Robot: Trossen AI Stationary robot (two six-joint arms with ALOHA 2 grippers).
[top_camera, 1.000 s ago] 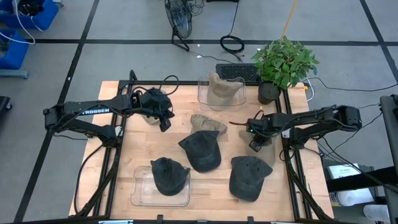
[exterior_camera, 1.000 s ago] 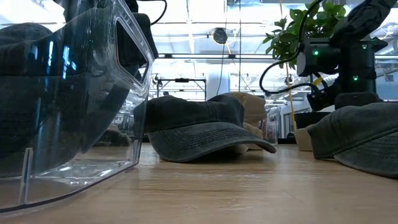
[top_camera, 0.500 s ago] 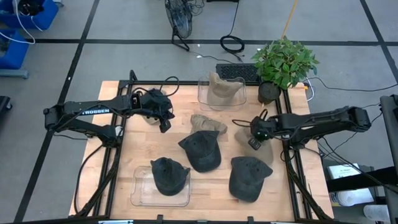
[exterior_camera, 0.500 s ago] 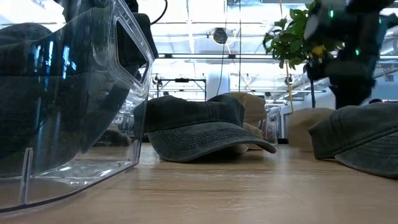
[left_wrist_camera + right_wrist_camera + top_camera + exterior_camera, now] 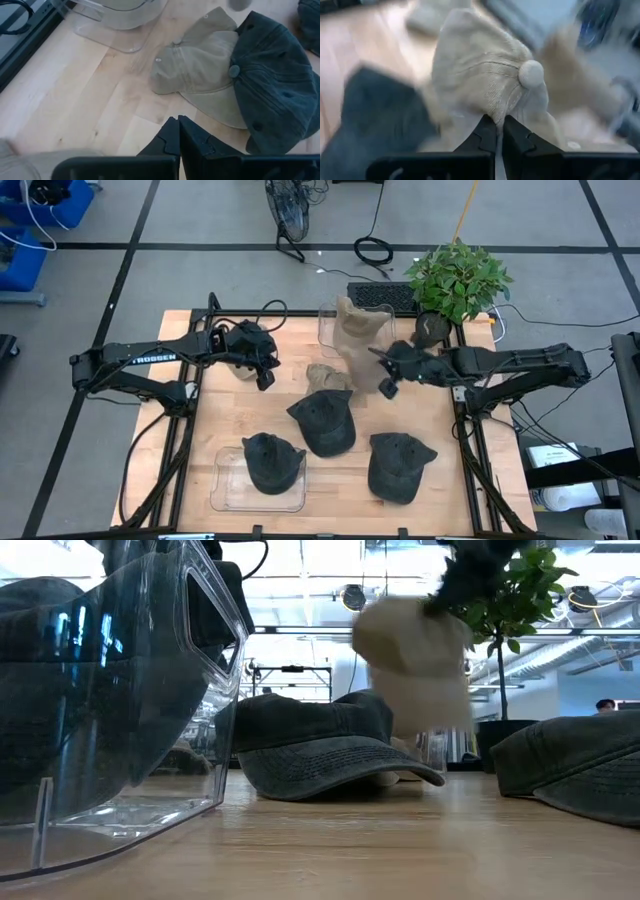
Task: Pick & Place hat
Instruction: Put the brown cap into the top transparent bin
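My right gripper (image 5: 382,380) is shut on a tan hat (image 5: 361,358), held up over the table's middle, just near of the clear far bin (image 5: 328,332). That bin holds another tan hat (image 5: 350,315). The held hat also shows in the low view (image 5: 415,665) and in the right wrist view (image 5: 480,65). A third tan hat (image 5: 330,375) lies on the table, its brim under a dark hat (image 5: 325,420). My left gripper (image 5: 265,377) is shut and empty, above the table's left part (image 5: 178,131). My right gripper pinches the tan hat's crown cloth (image 5: 490,107) between its two fingers, a little way from the top button (image 5: 531,73). The hat is lifted clear of the table and hangs below the gripper, as the low view shows.
A dark hat (image 5: 272,462) lies in a clear bin (image 5: 228,490) at the near left. Another dark hat (image 5: 400,467) lies at the near right. A potted plant (image 5: 455,280) stands at the far right corner. Bare wood shows at the right (image 5: 430,410).
My right gripper has gone up and toward the table's far left, toward the far bin, from the table's right side. The tan hat it holds has been lifted clear of the table and carried along with it.
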